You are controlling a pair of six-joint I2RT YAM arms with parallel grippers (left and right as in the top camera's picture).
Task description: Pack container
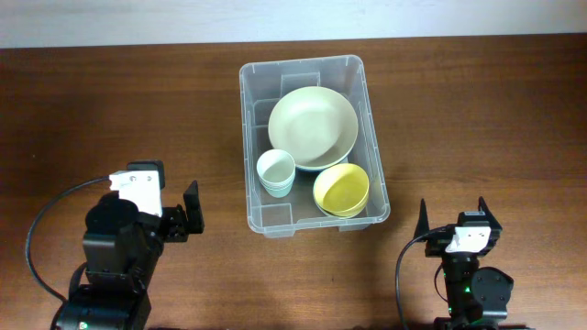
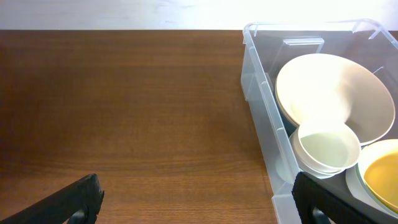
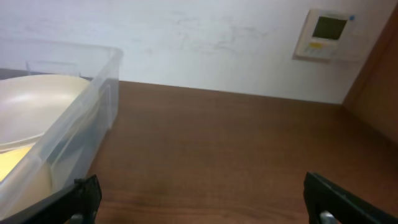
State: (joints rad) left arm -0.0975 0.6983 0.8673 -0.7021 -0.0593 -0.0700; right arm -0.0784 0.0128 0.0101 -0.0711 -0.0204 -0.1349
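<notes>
Left end effector (image 1: 167, 191) above the table (image 1: 110, 101), fingers spread wide, gripping nothing. Likewise the right end effector (image 1: 454, 218): fingers wide apart, nothing between them.

Ahead and to the right of the left end effector, ahead and to the left of the right one, near both yet touching neither: the container (image 1: 301, 60), clear plastic, open-topped, upright on the table.

Inside it, at the end farther from both end effectors, a large pale green bowl (image 1: 314, 126). At the nearer end, a short stack of small white cups (image 1: 275, 171) on the left end effector's side and a yellow bowl (image 1: 341, 190) on the right end effector's side, just beside each other.

Bare brown wood directly ahead of each end effector in both wrist views.
</notes>
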